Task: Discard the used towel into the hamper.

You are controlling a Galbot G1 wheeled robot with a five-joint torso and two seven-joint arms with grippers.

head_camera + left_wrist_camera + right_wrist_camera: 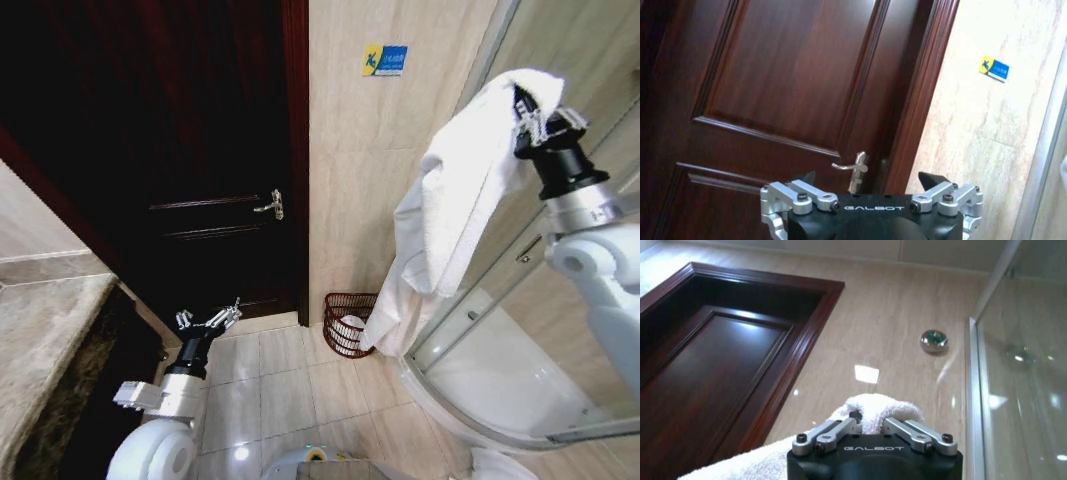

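One towel [455, 200], pinched at its top fold in my right gripper [527, 112], hangs high w/ its tail draped just beside the hamper [347, 324] on the floor by the wall. To do this well I'd bring it over the rim & lower before letting go, so the long tail bunches inside, not over the edge. Left gripper [209, 322] idles low near the door [150, 150], fingers spread, holding nothing.

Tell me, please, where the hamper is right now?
In the head view, the hamper sits on the tiled floor against the beige wall, between the dark door and the shower enclosure, beneath the hanging towel.

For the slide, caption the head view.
Right gripper holds white towel high above the hamper; left gripper idles low.
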